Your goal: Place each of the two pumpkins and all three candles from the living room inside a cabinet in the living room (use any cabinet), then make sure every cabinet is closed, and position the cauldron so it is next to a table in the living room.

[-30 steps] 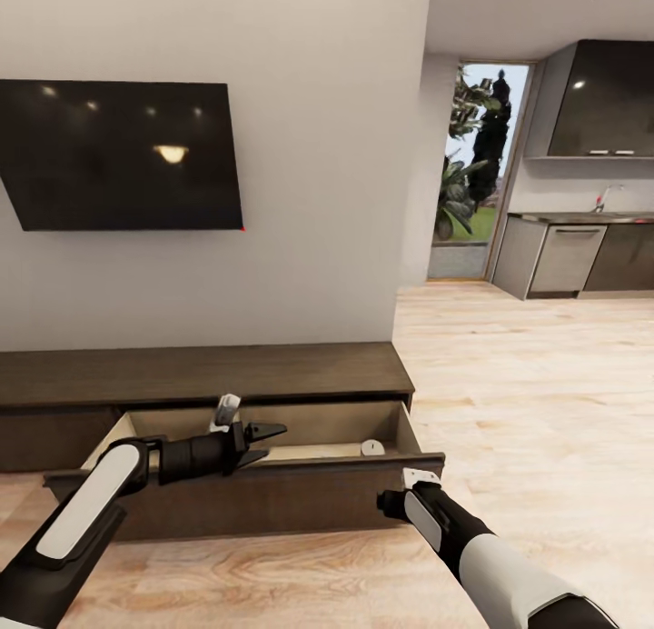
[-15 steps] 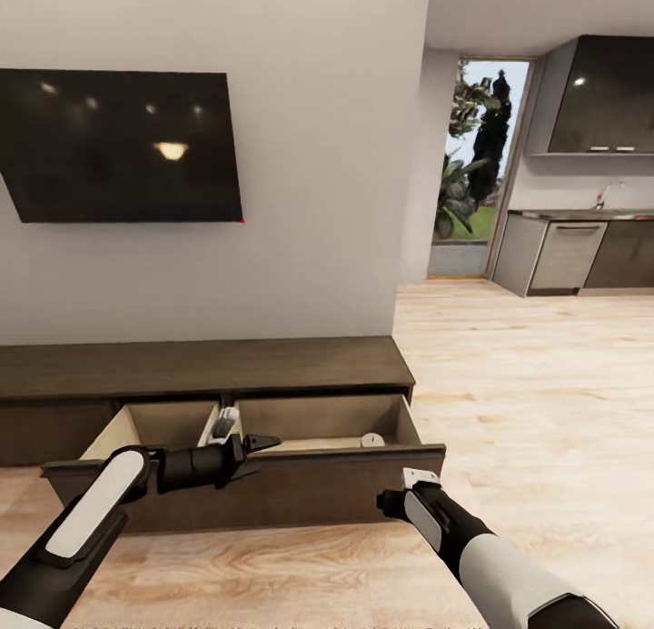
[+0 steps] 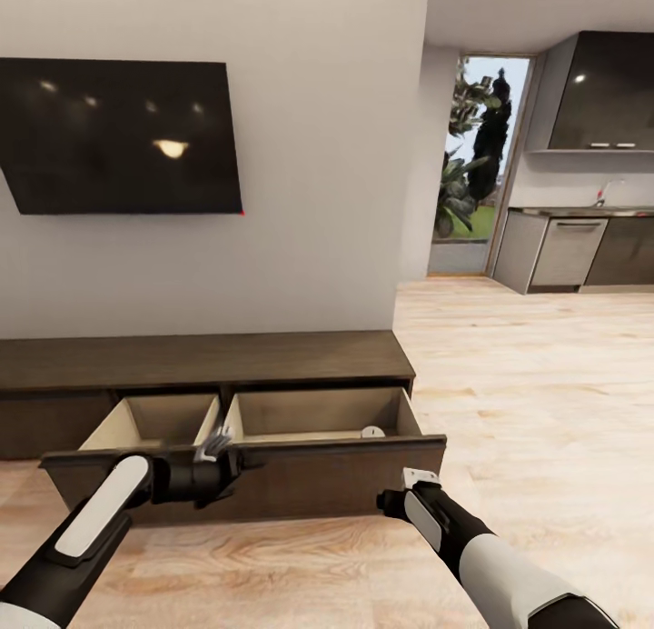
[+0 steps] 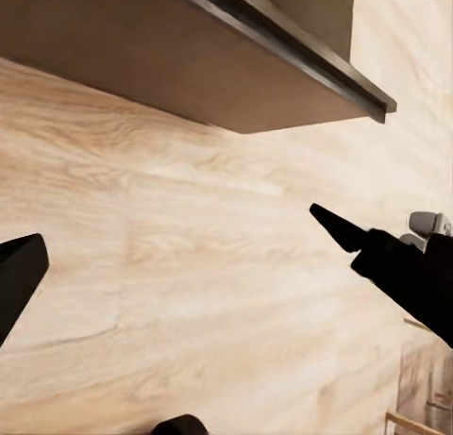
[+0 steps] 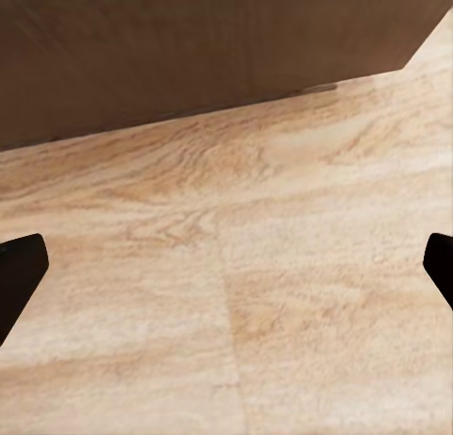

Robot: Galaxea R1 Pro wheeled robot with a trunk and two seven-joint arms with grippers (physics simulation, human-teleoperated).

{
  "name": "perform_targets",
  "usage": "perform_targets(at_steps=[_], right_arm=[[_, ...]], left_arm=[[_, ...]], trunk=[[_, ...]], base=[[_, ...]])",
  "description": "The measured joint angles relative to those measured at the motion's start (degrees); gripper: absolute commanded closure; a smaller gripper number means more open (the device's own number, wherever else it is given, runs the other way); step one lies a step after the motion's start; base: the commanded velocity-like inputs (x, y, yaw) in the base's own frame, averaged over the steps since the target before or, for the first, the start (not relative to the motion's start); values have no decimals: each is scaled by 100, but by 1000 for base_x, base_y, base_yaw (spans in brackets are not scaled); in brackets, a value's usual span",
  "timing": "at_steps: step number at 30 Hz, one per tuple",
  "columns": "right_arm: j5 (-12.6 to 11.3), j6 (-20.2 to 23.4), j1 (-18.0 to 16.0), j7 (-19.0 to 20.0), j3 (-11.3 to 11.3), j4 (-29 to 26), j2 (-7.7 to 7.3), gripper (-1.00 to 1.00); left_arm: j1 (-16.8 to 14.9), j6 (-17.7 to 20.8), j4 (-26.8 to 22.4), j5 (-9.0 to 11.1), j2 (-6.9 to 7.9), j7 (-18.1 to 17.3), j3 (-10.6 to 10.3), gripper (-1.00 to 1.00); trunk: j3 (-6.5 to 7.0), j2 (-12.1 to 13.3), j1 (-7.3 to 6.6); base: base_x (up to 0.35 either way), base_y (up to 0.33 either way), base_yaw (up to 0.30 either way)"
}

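Note:
The cabinet (image 3: 227, 356) runs along the wall under the television. Its wide drawer (image 3: 345, 479) is pulled out and shows two pale compartments. One candle (image 3: 371, 432) peeks over the drawer front in the right compartment. My left gripper (image 3: 241, 459) hangs open just in front of the drawer front, outside the drawer. In the left wrist view, the left gripper (image 4: 177, 223) holds nothing over the floor, with the drawer front (image 4: 189, 67) close by. My right gripper (image 3: 389, 502) is low beside the drawer's right end. In the right wrist view, the right gripper (image 5: 236, 256) is open and empty above the floor.
A dark television (image 3: 118, 138) hangs on the wall above the cabinet. Wood floor (image 3: 527, 411) stretches to the right toward a kitchen (image 3: 581, 247) and a glass door (image 3: 477, 165).
My left gripper has drawn back out of the drawer and dropped in front of the drawer front. The head view has shifted slightly. The right arm is where it was.

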Motion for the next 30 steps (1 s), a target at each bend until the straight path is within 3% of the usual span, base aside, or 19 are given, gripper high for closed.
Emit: perform_targets(at_steps=[3, 7, 13, 18, 19, 21, 27, 30], right_arm=[[0, 0, 0, -3, 0, 0, 0, -100], [0, 0, 0, -5, 0, 0, 0, -100], [0, 0, 0, -17, 8, 0, 6, -100], [4, 0, 0, -22, 9, 0, 1, -100], [4, 10, 0, -23, 13, 0, 0, -100], [2, 15, 0, -20, 12, 0, 0, -100], [0, 6, 0, -14, 9, 0, 1, -100], [0, -7, 0, -14, 9, 0, 0, -100]], left_arm=[[-7, -96, 29, -126, -74, 423, 3, -100], [-23, -146, 109, -710, -261, 747, 5, -100], [-42, -485, 268, -1544, -432, 830, 8, -100], [-71, -566, 671, -2035, -613, 837, 9, -100], [-78, -575, 765, -2310, -702, 838, 11, -100], [-82, -577, 794, -2522, -731, 837, 16, -100], [-86, -587, 812, -2638, -744, 837, 12, -100], [-86, -620, 813, -2650, -744, 837, 11, -100]], trunk=[[-54, -120, 66], [-126, -281, 154], [-233, -521, 286], [-323, -722, 396], [-341, -762, 418], [-377, -842, 461], [-485, -1083, 593], [-551, -1089, 602]], base=[[0, 0, 0], [0, 0, 0], [0, 0, 0], [0, 0, 0], [0, 0, 0], [0, 0, 0], [0, 0, 0], [0, 0, 0]])
